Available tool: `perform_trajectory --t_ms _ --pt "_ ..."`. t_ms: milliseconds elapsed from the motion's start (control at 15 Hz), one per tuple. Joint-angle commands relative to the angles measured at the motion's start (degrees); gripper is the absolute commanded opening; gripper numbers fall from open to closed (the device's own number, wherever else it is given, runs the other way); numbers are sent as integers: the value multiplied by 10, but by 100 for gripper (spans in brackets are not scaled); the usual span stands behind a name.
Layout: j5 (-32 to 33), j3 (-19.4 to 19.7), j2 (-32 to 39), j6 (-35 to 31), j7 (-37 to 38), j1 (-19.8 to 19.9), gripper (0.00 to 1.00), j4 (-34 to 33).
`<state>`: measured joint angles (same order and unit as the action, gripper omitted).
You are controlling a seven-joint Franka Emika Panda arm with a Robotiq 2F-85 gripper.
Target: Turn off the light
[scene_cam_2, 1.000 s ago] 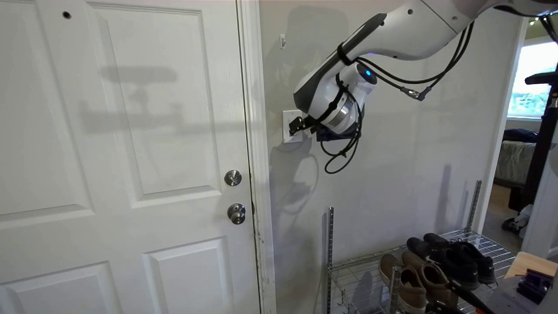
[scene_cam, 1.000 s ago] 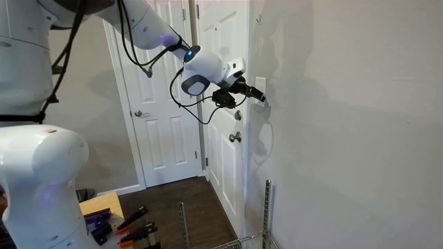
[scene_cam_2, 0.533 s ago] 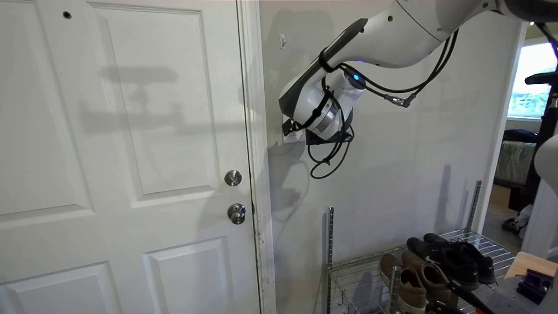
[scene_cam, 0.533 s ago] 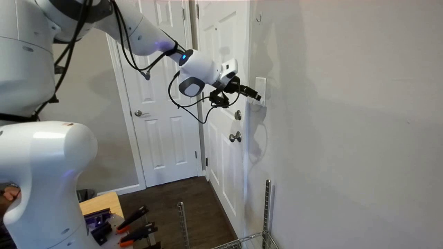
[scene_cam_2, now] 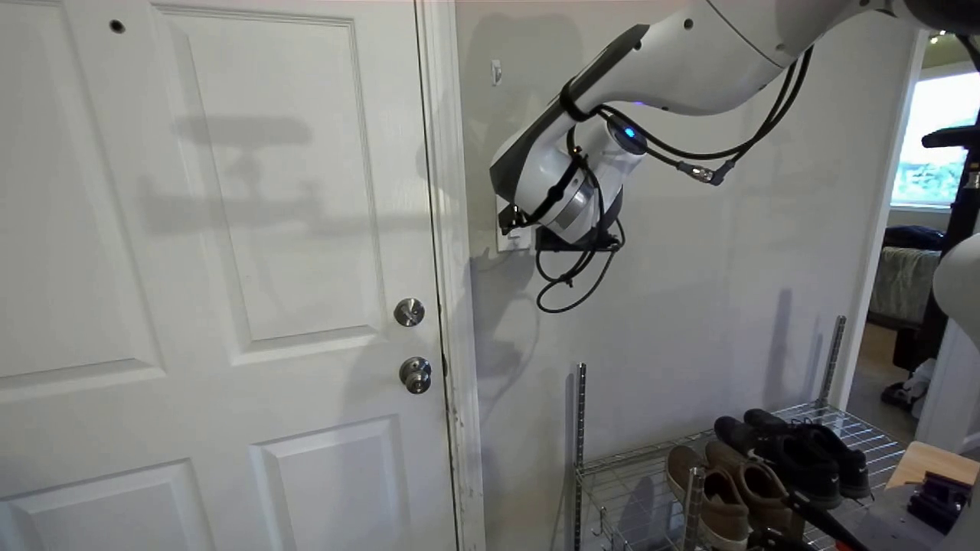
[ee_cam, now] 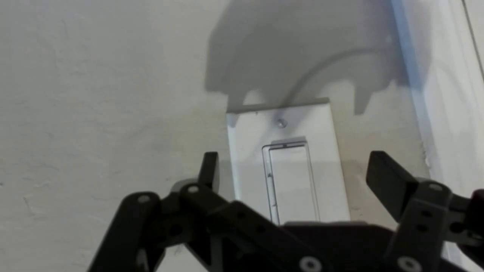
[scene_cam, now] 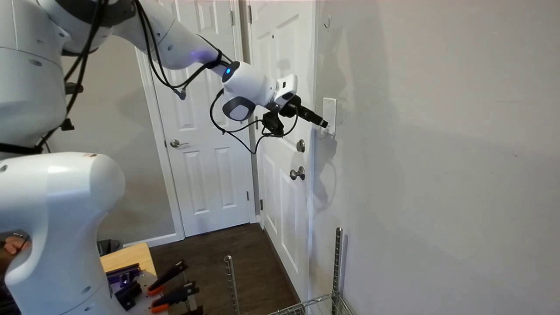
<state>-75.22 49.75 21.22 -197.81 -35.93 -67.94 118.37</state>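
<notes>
Gripper (ee_cam: 293, 170) is up at the wall (ee_cam: 113, 132), well past the clamp-side edge of the table (scene_cam_2: 888, 520) & well above it; fingers (ee_cam: 208, 172) spread wide apart, nothing held, only plate + wall showing in the gap. Task's thing, the light switch (ee_cam: 290, 166), is a white upright plate on that wall, just beside the door frame (ee_cam: 446, 124), w/ a rocker (ee_cam: 295, 183) set in its middle & a small screw (ee_cam: 281, 123) at the end that shows; other end's hidden behind the gripper in the wrist view. One finger sits to each side of the plate there. Can't tell if either touches the wall, nor which way the rocker's pressed. In both exterior views the arm (scene_cam: 183, 48) reaches out beyond that table edge, gripper covering part of the plate. White door (scene_cam_2: 291, 229) next to it has a deadbolt (scene_cam_2: 409, 312) & rnd knob (scene_cam_2: 416, 375), both lower than the switch. Wire rack (scene_cam_2: 581, 428) stands btwn that table edge & the wall, w/ brown shoes (scene_cam_2: 727, 490) & blk shoes (scene_cam_2: 804, 459) on it, near the table. Blk/orange clamps (scene_cam: 175, 295) sit along the table's rack-side edge in an exterior view.
</notes>
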Motion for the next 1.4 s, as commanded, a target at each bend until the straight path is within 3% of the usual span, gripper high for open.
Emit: perform_trajectory --t_ms 0,733,1333 --pt "-21 52 1 -1 13 -38 100 8" --pt "-33 49 12 5 9 -19 100 18" --pt "-27 51 55 45 13 8 100 -20"
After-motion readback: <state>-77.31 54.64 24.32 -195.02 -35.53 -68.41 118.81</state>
